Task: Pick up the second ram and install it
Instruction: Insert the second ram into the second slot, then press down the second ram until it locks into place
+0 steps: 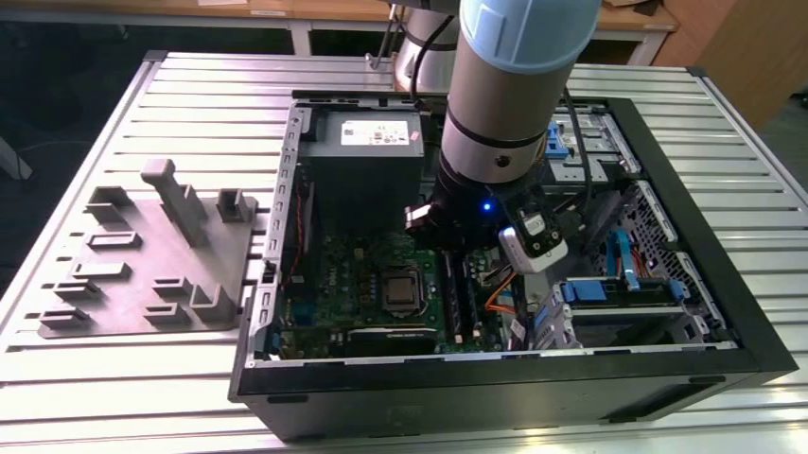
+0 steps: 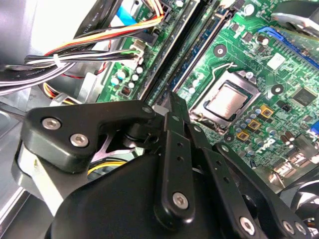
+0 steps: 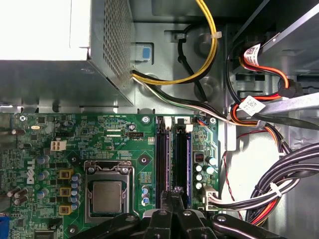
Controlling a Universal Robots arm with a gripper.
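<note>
Slatted metal table (image 1: 151, 378), open computer case (image 1: 505, 388), fingers (image 3: 172, 199) over motherboard (image 3: 45, 134)

This looks like a robot lab: an open computer case (image 1: 505, 378) sits on a ridged metal table (image 1: 189, 95), with wooden desks (image 1: 316, 14) behind it.

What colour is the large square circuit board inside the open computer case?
Green; the large square motherboard shows best in the first wrist view.
</note>
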